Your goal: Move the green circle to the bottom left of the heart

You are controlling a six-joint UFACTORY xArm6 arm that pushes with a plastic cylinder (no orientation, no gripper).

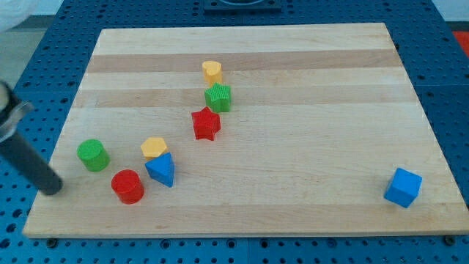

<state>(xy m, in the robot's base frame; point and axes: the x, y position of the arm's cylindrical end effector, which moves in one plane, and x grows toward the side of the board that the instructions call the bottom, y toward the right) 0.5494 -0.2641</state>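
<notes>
The green circle [93,155] is a short green cylinder at the board's left. The yellow heart [212,71] sits near the top middle of the board, far up and to the right of the circle. My tip [53,189] is at the board's left edge, below and to the left of the green circle, with a gap between them. The rod slants up to the view's left edge.
A green star [218,97] lies just below the heart and a red star [206,124] below that. A yellow hexagon [154,148], a blue triangle [161,170] and a red cylinder [127,185] cluster right of the green circle. A blue cube [403,188] sits at bottom right.
</notes>
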